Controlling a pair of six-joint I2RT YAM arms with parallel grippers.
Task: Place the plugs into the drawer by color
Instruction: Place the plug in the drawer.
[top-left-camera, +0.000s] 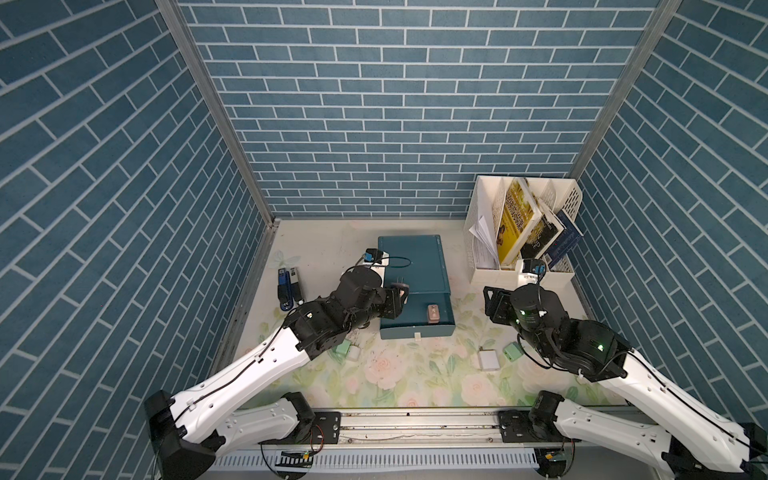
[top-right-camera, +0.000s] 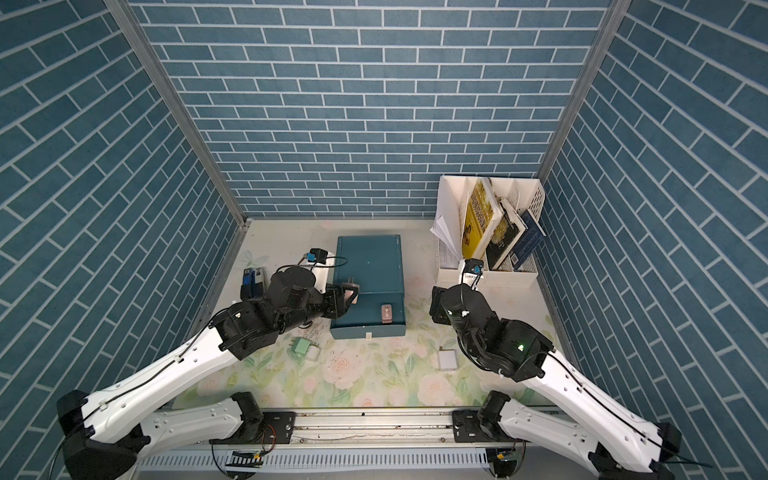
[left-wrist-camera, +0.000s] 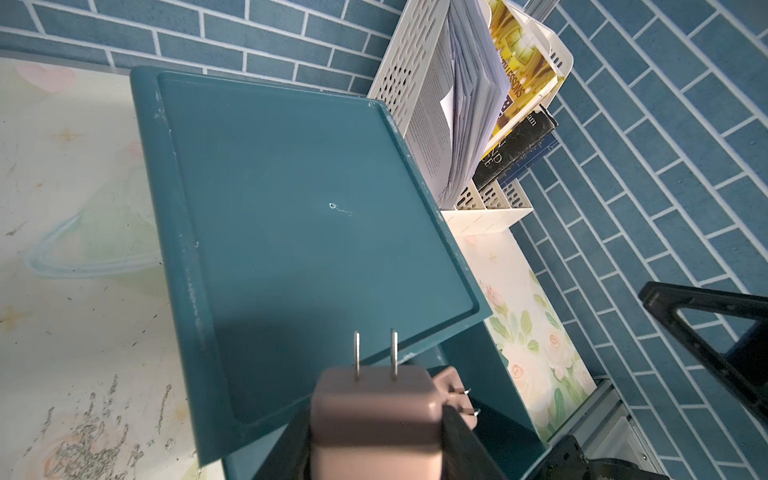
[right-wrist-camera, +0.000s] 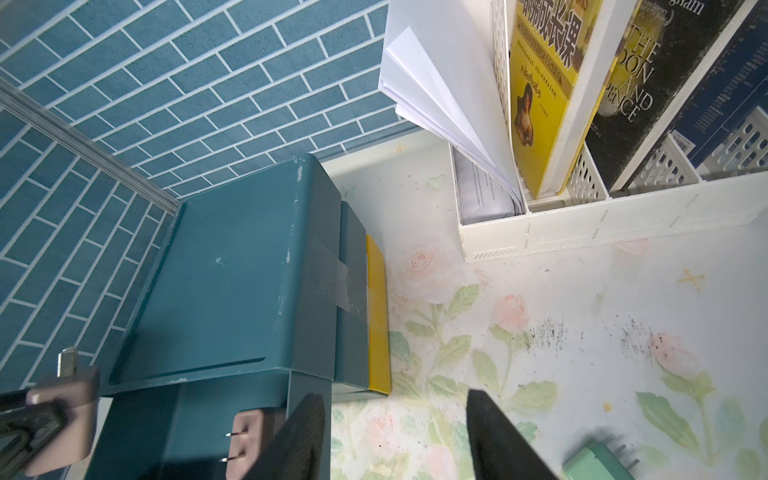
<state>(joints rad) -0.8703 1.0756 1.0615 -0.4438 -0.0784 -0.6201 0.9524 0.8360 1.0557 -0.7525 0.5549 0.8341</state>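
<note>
Enclosed on three sides by wall panels (top-left-camera: 374, 104) printed as blue brick with pale mortar lines. Joined at both rear corners by bare aluminium posts (top-left-camera: 216, 112). Floored with a pale floral mat (top-left-camera: 415, 374): pink roses, green leaves, and dark speckled scuffs (right-wrist-camera: 548, 332) in places. Fitted at the rear right corner with a white perforated book rack (top-left-camera: 575, 195), loaded with leaning books (top-left-camera: 515, 220) and fanned paper sheets (top-left-camera: 482, 237). Bounded along the front edge by a metal rail (top-left-camera: 415, 426), with a white slotted cable duct (top-left-camera: 374, 459) just in front. Lit evenly from above; soft shadows only.
</note>
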